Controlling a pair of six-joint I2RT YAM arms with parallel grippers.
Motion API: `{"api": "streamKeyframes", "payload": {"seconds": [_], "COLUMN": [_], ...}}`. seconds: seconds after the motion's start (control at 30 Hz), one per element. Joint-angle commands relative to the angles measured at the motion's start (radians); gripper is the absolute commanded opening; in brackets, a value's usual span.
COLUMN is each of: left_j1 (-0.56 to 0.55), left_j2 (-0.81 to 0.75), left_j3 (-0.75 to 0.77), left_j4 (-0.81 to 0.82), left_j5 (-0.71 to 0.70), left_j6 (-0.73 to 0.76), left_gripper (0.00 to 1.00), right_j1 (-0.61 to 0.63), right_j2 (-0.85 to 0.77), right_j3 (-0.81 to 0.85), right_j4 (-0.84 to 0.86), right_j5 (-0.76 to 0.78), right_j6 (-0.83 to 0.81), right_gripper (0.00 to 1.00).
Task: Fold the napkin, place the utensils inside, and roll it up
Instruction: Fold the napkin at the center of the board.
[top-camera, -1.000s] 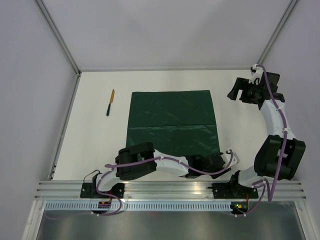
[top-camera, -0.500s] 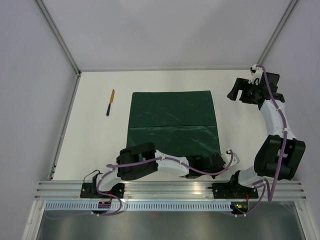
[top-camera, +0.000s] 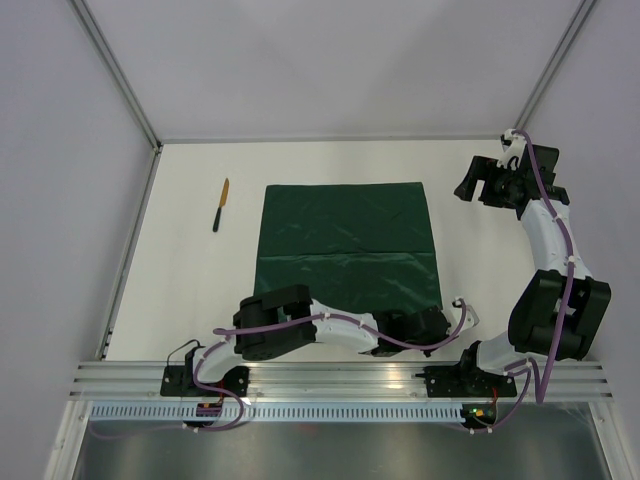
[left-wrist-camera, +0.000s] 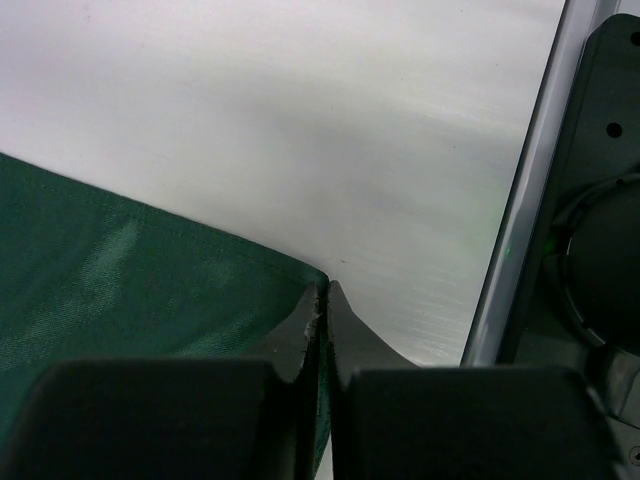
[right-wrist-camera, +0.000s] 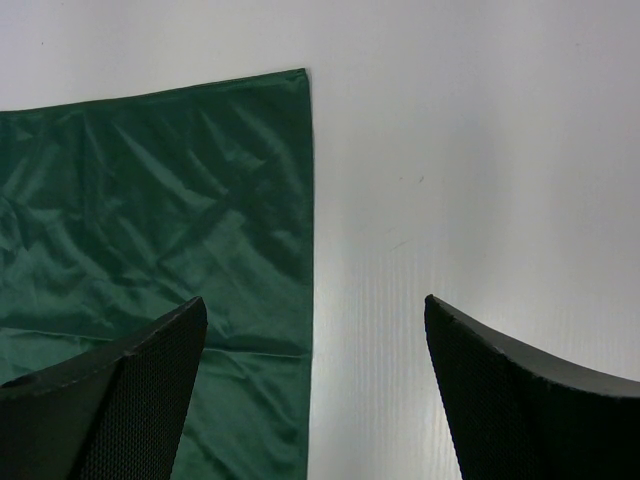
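The left gripper (left-wrist-camera: 322, 300) is clenched on the near right corner of the green napkin (top-camera: 345, 245). The right gripper (right-wrist-camera: 312, 305) hangs wide open beside the far right corner.

Light: bright, even, diffuse, from overhead. White bench (top-camera: 190, 290) close to washed out.
Shadows: faint and soft-edged, hugging the arms (top-camera: 548, 240).
Glare: mild sheen along napkin (top-camera: 345, 240) creases, with a pale streaky bloom on the bench in the left wrist view.
Focus: top view crisp throughout. Left fingers (left-wrist-camera: 150, 420) dark and blurred against the lens. Right fingers (right-wrist-camera: 110, 400) soft-edged, mesh texture still readable.
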Motion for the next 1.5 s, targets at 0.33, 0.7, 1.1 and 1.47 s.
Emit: {"api": "streamKeyframes", "payload": {"seconds": [0.33,0.7,1.1,1.47], "left_j1": [0.075,0.202,0.414,0.623], "left_j2": [-0.146,-0.223,-0.311,-0.398], "left_j3": [-0.05,-0.168,-0.249,-0.216], "left_j4": [0.075,0.155,0.115,-0.071], "left_j5": [0.127,0.2,0.213,0.216], "left_j6": [-0.116,-0.299,-0.405,-0.423], "left_gripper": [0.02,0.02,0.02,0.02], "right_j1": [-0.004,-0.004,-0.004,-0.004], "right_j2": [0.002,-0.001,0.012,0.011], "right_j3": [0.003,0.005,0.009,0.016], "right_j4": [-0.02,-0.023,-0.031,-0.033], "right_j5": [-0.003,-0.009,-0.025,-0.037], "right_j6": [0.013,0.012,0.015,0.017], "right_gripper": [0.94,0.94,0.93,0.94]}}
